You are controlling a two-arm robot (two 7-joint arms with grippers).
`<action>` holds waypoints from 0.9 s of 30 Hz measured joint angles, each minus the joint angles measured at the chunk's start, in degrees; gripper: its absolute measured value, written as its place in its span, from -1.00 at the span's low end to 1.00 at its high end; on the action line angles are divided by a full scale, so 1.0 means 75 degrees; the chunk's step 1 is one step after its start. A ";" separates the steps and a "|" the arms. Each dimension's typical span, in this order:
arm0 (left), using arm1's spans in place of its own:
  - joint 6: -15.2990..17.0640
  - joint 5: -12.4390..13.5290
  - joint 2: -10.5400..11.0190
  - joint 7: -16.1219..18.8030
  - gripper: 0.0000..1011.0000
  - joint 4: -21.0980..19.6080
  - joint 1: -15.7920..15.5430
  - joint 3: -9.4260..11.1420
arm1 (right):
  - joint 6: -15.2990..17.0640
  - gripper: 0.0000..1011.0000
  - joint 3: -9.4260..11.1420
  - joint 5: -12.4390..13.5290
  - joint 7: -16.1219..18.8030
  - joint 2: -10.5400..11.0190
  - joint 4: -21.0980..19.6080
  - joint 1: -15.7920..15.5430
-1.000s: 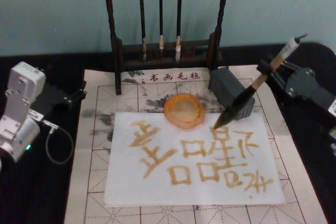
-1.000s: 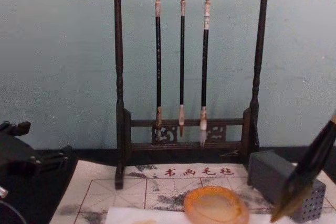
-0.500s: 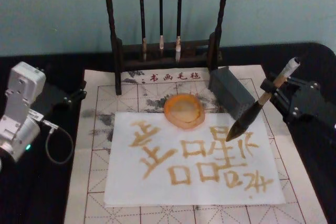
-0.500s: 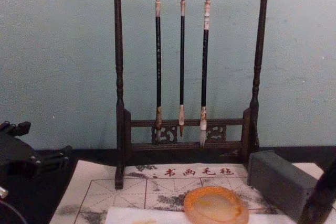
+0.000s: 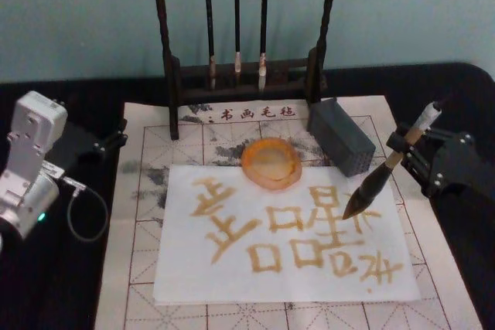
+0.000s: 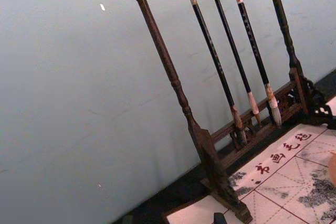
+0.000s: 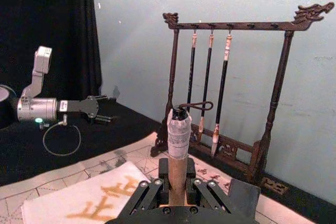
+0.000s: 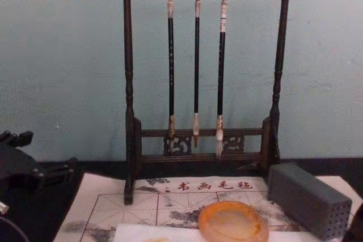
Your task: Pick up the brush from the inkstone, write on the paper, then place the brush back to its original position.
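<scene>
R jaws clamped on brush [image 5: 377,182] handle; bristles slant down ahead of them over paper [image 5: 186,268], inkstone [image 5: 247,164] beyond tip. L arm [image 5: 31,160] parked well away, opposite side.

A plain pale blue-green wall [image 5: 402,5] rises just behind the black desk [image 5: 433,83]. The light is soft and even. A black curtain [image 7: 47,30] hangs beside the wall.

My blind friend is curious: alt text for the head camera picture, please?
The right gripper holds a thick tan-handled calligraphy brush tilted, its dark tip over the right side of a white paper sheet covered in golden-brown characters. A round amber inkstone sits at the paper's far edge; the left gripper rests idle at the left.
</scene>
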 joint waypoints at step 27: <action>0.0000 0.0000 0.0000 0.0000 0.98 0.0000 0.0000 0.0000 | -0.0181 -0.61 0.0213 -0.0191 0.0214 0.0017 0.0002 -0.0310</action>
